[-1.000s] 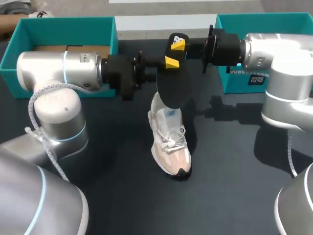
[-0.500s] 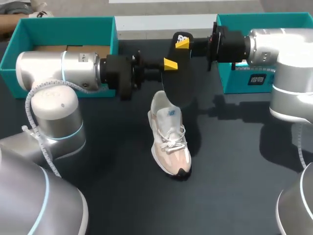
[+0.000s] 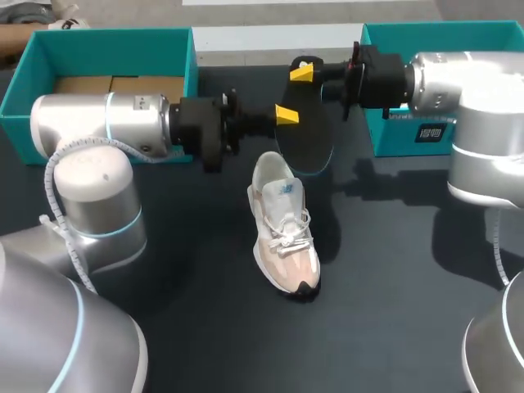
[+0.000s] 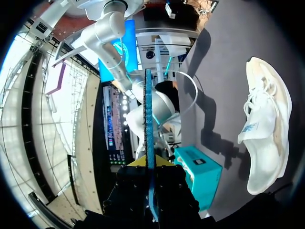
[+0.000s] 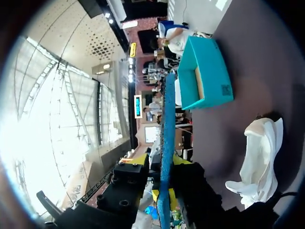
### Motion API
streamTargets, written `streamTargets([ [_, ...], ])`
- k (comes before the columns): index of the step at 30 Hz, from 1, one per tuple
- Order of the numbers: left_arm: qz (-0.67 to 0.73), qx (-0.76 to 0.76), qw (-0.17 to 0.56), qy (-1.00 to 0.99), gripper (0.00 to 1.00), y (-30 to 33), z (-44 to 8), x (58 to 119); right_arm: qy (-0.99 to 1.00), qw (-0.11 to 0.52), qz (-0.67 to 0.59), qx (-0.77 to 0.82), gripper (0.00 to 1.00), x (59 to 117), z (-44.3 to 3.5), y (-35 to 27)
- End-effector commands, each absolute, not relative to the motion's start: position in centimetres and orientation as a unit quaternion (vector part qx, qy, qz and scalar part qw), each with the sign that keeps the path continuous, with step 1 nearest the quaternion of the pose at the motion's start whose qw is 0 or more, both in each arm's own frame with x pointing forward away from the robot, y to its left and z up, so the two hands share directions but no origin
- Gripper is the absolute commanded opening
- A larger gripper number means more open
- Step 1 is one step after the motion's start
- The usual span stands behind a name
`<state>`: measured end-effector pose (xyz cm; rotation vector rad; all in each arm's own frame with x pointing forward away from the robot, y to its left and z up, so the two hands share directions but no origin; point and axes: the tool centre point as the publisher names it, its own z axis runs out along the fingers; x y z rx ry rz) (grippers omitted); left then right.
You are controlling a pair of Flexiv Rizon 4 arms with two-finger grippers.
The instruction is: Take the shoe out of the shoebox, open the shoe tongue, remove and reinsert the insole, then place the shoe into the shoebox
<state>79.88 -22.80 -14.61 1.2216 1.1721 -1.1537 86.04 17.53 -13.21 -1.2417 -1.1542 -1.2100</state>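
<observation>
Since a second ago the insole (image 3: 307, 135) has swung off the heel opening, toward the right gripper (image 3: 302, 72). It is now out of the shoe (image 3: 283, 223), so reinsertion looks next. The right gripper clamps one end and the left gripper (image 3: 286, 115) clamps the side edge. The insole's long axis runs from the right gripper down toward the shoe heel. The shoe lies on the counter (image 3: 393, 270) below both grippers, toe pointing away from them.
</observation>
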Motion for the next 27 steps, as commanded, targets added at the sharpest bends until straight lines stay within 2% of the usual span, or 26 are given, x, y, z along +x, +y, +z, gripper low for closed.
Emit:
streamTargets([
  [1, -0.483, 0.51, 0.516, 0.49, 0.0, -21.7, -14.2, 79.5, -0.495, 0.479, -0.509, -0.516, 1.0, 83.8, -11.9, 15.0],
  [13, -0.482, 0.504, 0.514, 0.499, 0.0, -19.8, -13.3, 78.4, -0.555, 0.469, -0.501, -0.471, 1.0, 79.5, -10.6, 10.6],
  [27, -0.471, 0.498, 0.517, 0.512, 0.0, -19.4, -13.4, 78.5, -0.557, 0.474, -0.501, -0.463, 1.0, 79.1, -10.2, 10.2],
])
